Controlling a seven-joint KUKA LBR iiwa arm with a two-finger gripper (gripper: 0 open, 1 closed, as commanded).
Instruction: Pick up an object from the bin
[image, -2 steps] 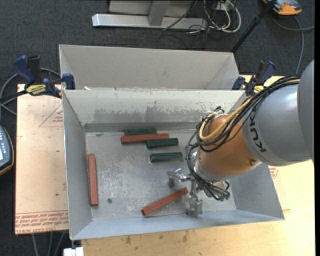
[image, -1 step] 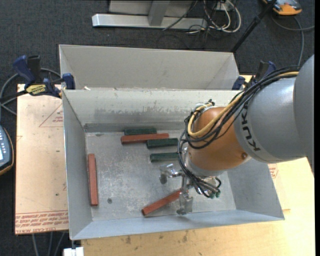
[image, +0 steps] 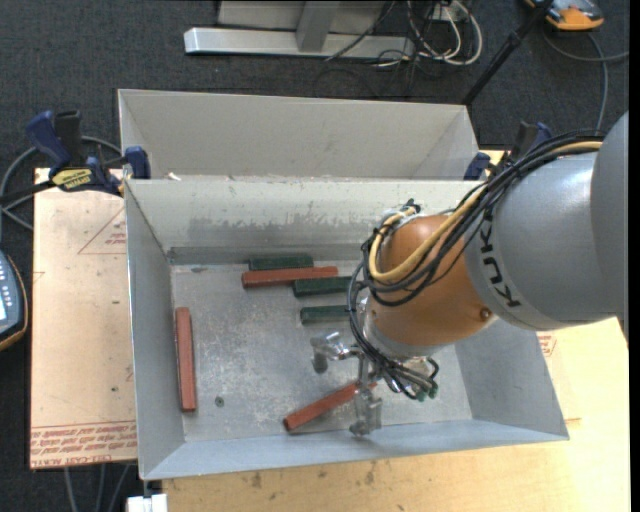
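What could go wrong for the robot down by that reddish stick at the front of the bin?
1. The end effector is at one end of the slanted reddish-brown stick, not its middle. If grabbed there, the stick might tip and slip out.
2. The stick lies close to the bin's near wall, so the end effector could bump that wall.
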